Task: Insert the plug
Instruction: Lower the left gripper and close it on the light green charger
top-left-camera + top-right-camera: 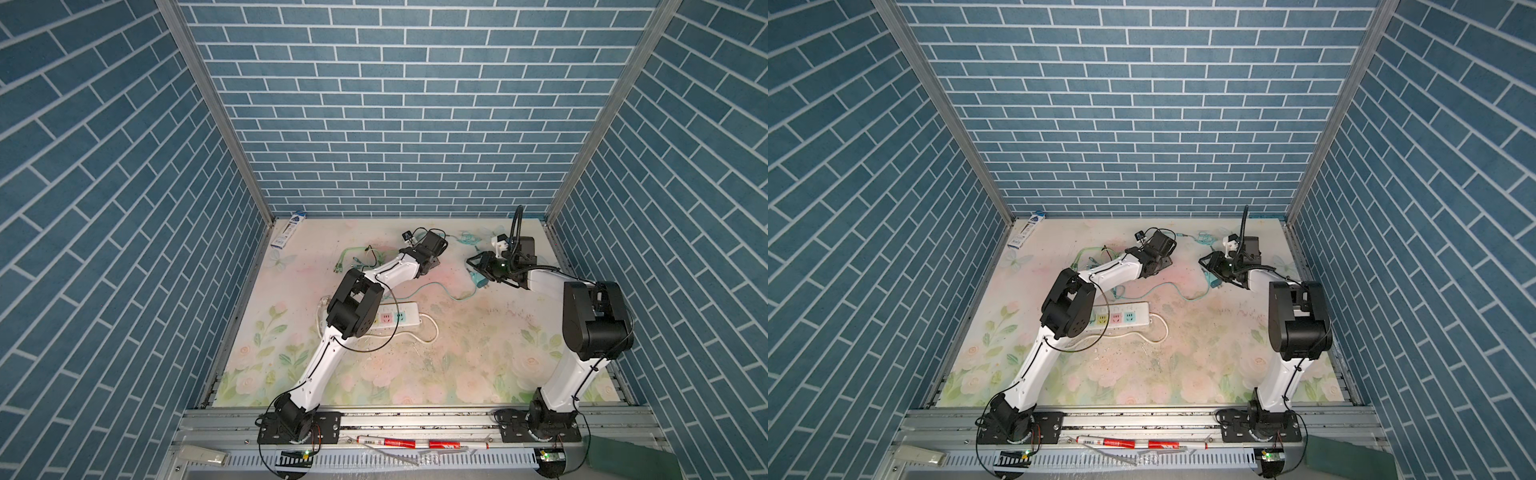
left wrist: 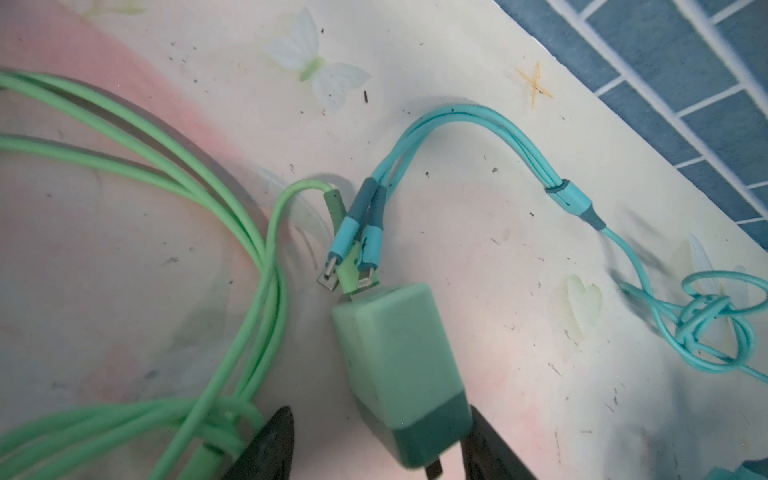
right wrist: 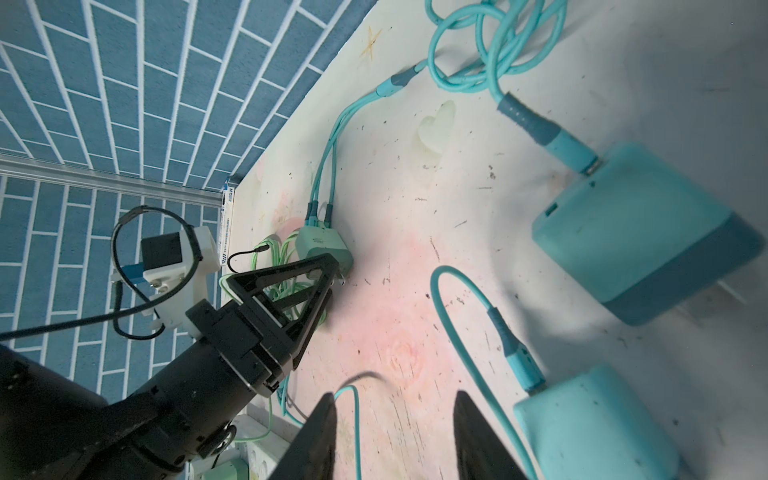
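1. My left gripper (image 2: pixel 380 415) stands open astride the green plug (image 2: pixel 390 357). The plug lies flat on the table (image 2: pixel 498 270) toward the back wall, well apart from the power strip (image 1: pixel 397 319).
2. I straddle its darker prong end, I judge, so that closing gives a firm carry.
3. My right gripper (image 3: pixel 395 395) hangs open and empty near a teal adapter (image 3: pixel 640 232).
4. A prong shows at the frame edge in the left wrist view. In both top views my left elbow covers part of the strip.

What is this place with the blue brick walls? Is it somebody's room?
Probably a robot test booth, not a home: printed brick panels in metal framing, two robot arms bolted to a rail, and a power strip on a flowery table.
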`<state>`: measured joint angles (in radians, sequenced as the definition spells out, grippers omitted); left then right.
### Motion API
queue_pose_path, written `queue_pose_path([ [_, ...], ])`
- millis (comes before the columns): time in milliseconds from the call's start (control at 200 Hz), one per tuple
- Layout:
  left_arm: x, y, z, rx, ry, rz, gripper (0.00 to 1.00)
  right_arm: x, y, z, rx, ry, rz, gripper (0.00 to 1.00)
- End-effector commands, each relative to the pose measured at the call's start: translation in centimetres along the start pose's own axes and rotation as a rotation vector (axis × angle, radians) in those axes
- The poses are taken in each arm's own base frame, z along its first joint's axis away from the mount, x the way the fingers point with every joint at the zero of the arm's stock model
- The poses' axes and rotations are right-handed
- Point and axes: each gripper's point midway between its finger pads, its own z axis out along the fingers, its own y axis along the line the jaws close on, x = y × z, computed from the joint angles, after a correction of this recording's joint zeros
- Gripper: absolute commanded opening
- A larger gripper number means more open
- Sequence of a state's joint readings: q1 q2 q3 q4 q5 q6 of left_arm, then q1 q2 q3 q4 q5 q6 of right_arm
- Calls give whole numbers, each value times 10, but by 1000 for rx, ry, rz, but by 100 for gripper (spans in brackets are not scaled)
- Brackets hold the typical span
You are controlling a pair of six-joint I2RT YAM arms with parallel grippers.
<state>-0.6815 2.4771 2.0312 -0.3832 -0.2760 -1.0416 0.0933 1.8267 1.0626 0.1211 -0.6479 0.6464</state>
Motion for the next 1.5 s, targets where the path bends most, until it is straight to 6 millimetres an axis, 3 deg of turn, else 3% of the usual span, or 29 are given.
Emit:
queue_pose_path([
  [0,-8,12,-3,-49,-20,-3,62,1,10,-8,-31,-13,-40,46],
  [275,-18,7,3,-50,-49,15,69,1,11,-7,-42,-13,-44,45],
  [600,-15,-5,17,-48,-19,45,69,1,14,-9,-52,-14,-48,45],
  [930,-18,1,14,-66,-35,41,69,1,15,-8,-62,-13,-41,45],
  [1495,-21,11,25,-65,-13,-3,59,2,16,-10,-63,-15,-43,45],
])
